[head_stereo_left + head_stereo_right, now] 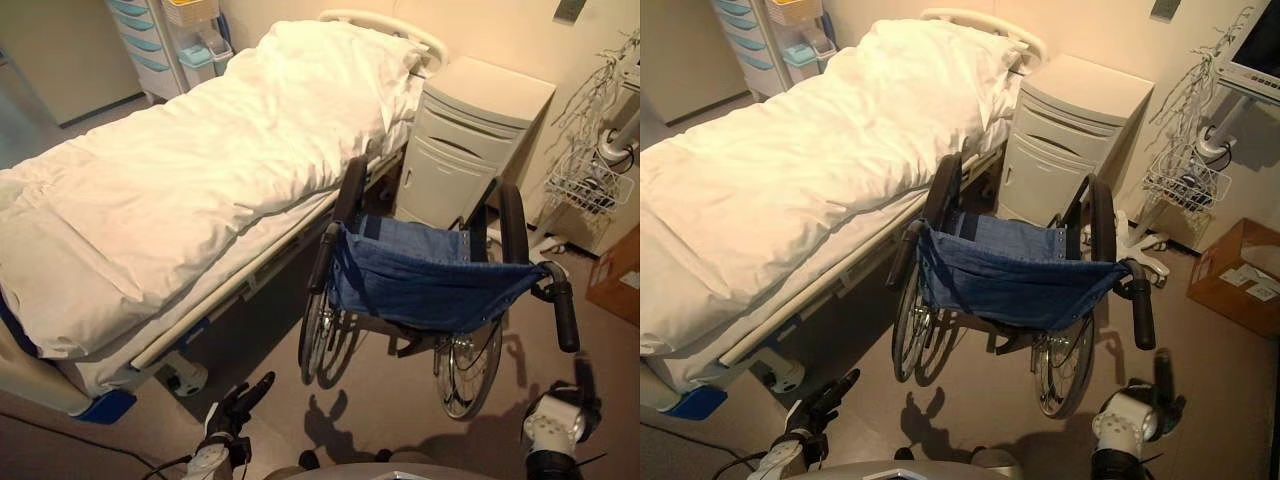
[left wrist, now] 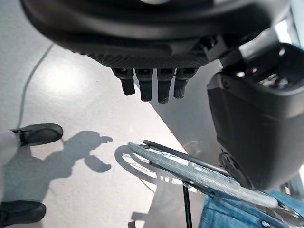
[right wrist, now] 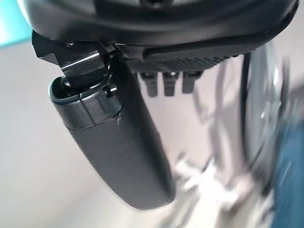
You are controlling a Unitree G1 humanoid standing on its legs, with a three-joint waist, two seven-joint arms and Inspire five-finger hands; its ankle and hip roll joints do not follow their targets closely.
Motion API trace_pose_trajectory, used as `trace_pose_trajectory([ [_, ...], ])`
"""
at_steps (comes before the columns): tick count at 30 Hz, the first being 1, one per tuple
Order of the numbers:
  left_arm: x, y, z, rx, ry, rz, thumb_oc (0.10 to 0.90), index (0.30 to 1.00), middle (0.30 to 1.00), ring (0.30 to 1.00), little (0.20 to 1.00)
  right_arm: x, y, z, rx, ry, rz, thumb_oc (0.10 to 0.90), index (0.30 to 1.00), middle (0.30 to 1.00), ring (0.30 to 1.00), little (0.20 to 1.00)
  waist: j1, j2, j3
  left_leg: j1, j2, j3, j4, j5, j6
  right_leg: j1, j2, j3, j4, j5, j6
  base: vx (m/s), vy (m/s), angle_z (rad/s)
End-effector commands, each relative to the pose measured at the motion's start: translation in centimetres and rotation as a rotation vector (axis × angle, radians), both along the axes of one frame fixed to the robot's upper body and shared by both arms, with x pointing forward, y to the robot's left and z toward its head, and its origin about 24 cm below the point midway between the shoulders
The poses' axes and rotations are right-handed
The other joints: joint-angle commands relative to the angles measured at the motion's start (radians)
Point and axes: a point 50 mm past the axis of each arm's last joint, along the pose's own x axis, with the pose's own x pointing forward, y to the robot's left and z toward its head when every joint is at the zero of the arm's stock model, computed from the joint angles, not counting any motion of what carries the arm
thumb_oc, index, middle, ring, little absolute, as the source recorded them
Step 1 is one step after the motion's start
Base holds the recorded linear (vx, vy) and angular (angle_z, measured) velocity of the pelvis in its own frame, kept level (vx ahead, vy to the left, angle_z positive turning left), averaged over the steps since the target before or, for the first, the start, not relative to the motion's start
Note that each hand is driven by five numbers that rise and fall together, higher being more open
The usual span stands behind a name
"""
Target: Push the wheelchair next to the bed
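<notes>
Blue denim-like fabric is forming the sling seat and backrest of the wheelchair [image 1: 430, 280], which is standing on the grey floor [image 1: 260, 350] directly ahead of the robot, its back turned toward the robot and its front facing the beige bedside cabinet [image 1: 470, 140]. Its left big wheel [image 1: 318, 335] is sitting just beside the rail of the bed [image 1: 180, 200], while the frame is standing at an angle to the bed's long side, though by my judgement it is already lying close alongside. Black push handles are projecting rearward toward the robot; the right handle [image 1: 565, 315] is lying just ahead of and above the right hand [image 1: 560, 420], which looks the nearer of the two to its grip. Left hand [image 1: 235, 410] is hovering low behind the left wheel, well apart from the left handle [image 1: 322, 258]. Both hands are holding nothing: in the wrist views the left hand's fingers [image 2: 147, 85] and the right hand's fingers [image 3: 166, 83] are hanging relaxed and uncurled. Spoked chrome wheels and dark armrests are looking intact; white bedding is covering the mattress.
</notes>
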Motion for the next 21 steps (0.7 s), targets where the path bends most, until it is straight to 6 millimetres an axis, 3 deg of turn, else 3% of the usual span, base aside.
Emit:
trace_pose_trajectory([
  [1, 1.7, 0.1, 0.4, -0.005, -0.038, -0.016, 0.8, 0.9, 0.9, 0.9, 0.9, -1.6, -0.1, -1.8, -0.097, 0.291, 0.479, 0.8, 0.9, 0.9, 0.9, 0.9, 0.021, 0.037, 0.007, 0.011, -0.025, 0.037, 0.059, -0.11, -0.02, -0.079, 0.046, -0.004, 0.005, 0.072, 0.003, -0.04, 0.0, 0.0],
  [2, 1.5, 0.1, 0.2, -0.008, -0.019, -0.026, 0.8, 0.9, 0.9, 0.9, 0.9, -2.4, 0.4, -2.6, -0.091, 0.345, 0.608, 0.8, 0.9, 0.9, 0.9, 0.9, 0.026, 0.035, 0.01, 0.007, -0.024, 0.038, 0.059, -0.105, -0.02, -0.08, 0.045, -0.007, 0.001, 0.076, 0.001, -0.04, -0.008, 0.0],
  [3, 1.5, 0.1, 0.2, -0.008, -0.019, -0.026, 0.8, 0.9, 0.9, 0.9, 0.9, -2.4, 0.4, -2.6, -0.092, 0.345, 0.608, 0.8, 0.9, 0.9, 0.9, 0.9, 0.026, 0.035, 0.009, 0.005, -0.024, 0.039, 0.059, -0.105, -0.02, -0.081, 0.045, -0.006, 0.001, 0.076, 0.001, -0.05, -0.008, -0.02],
  [4, 0.6, 0.0, -0.2, -0.017, 0.021, -0.028, 0.8, 0.9, 0.9, 0.9, 0.9, -3.5, 1.6, -3.7, -0.073, 0.461, 0.871, 0.8, 0.9, 0.9, 0.9, 0.9, 0.031, 0.031, 0.016, 0.005, -0.024, 0.037, 0.059, -0.104, -0.02, -0.076, 0.042, -0.012, -0.003, 0.076, 0.001, -0.04, 0.005, -0.07],
  [9, -0.9, -0.1, -1.1, -0.091, 0.096, -0.011, 0.8, 0.9, 0.9, 0.9, 0.9, -4.2, 4.2, -4.9, -0.111, 0.51, 1.319, 0.8, 0.9, 0.9, 0.9, 0.9, 0.033, 0.031, 0.025, 0.003, -0.022, 0.038, 0.057, -0.104, -0.02, -0.066, 0.032, -0.029, -0.007, 0.069, 0.001, -0.04, 0.028, -0.06],
  [21, -1.5, -1.7, -1.7, -0.173, 0.143, -0.104, 0.8, 0.9, 0.9, 0.9, 0.9, -3.0, 6.7, -5.1, -0.137, 0.509, 1.744, 0.8, 0.9, 0.9, 0.9, 0.9, 0.043, 0.039, 0.023, -0.002, -0.044, -0.011, 0.06, -0.108, -0.014, -0.076, 0.01, -0.014, 0.006, 0.075, 0.016, -0.04, 0.074, 0.02],
])
